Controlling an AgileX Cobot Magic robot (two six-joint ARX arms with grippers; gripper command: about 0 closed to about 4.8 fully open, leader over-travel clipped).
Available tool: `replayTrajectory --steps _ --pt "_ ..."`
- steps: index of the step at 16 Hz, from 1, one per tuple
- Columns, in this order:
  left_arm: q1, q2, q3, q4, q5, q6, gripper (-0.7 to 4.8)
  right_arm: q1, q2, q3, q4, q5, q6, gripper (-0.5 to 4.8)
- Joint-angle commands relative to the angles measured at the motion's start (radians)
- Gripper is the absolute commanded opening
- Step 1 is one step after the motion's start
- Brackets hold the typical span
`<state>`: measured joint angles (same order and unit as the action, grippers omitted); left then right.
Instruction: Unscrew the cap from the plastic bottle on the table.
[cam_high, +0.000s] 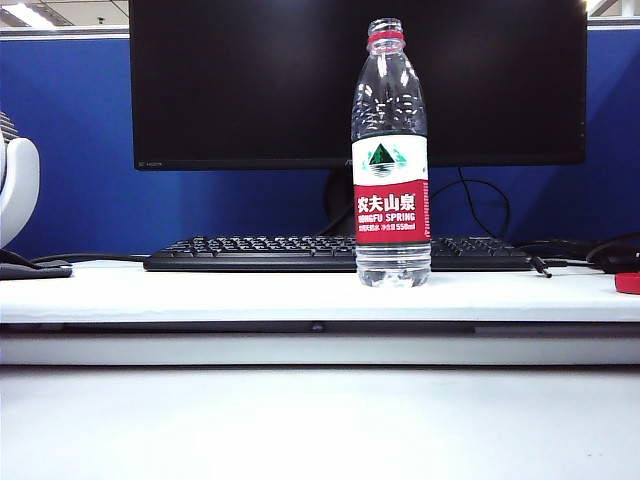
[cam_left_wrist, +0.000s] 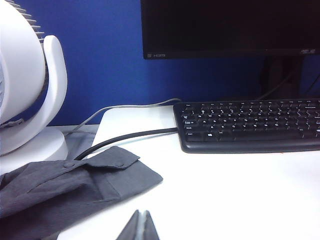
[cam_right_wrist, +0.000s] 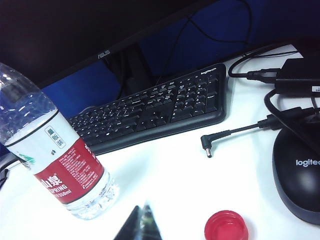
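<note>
Bottle (cam_right_wrist: 55, 160) stands uncapped on the white desk (cam_right_wrist: 165, 175) just beside the shut, empty right hand (cam_right_wrist: 141, 220), red cap (cam_right_wrist: 226, 225) lying on its other side, while the left hand (cam_left_wrist: 140, 226), pinched shut on nothing, hangs near a grey cloth (cam_left_wrist: 70, 185).

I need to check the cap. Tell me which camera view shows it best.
The right wrist view: the cap lies open side up on the table beside the plastic bottle. The exterior view catches only a red sliver at its right edge; the left wrist view shows none.
</note>
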<state>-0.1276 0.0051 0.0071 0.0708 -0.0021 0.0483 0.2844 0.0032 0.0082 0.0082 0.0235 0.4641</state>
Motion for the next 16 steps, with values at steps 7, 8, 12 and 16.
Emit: replayTrajectory --steps 7,8,12,16 --pt "0.001 -0.002 0.001 0.013 0.003 -0.003 -0.04 0.000 -0.002 -0.008 0.010 0.000 0.003 -0.01" --pt "0.001 -0.002 0.001 0.013 0.003 -0.003 -0.04 0.000 -0.002 -0.008 0.010 0.001 0.003 -0.01" --pt "0.001 -0.002 0.001 0.013 0.003 -0.003 -0.04 0.000 -0.002 -0.008 0.010 0.000 0.003 -0.01" --pt "0.001 -0.002 0.001 0.013 0.003 -0.003 -0.04 0.000 -0.002 -0.008 -0.009 0.001 -0.027 -0.01"
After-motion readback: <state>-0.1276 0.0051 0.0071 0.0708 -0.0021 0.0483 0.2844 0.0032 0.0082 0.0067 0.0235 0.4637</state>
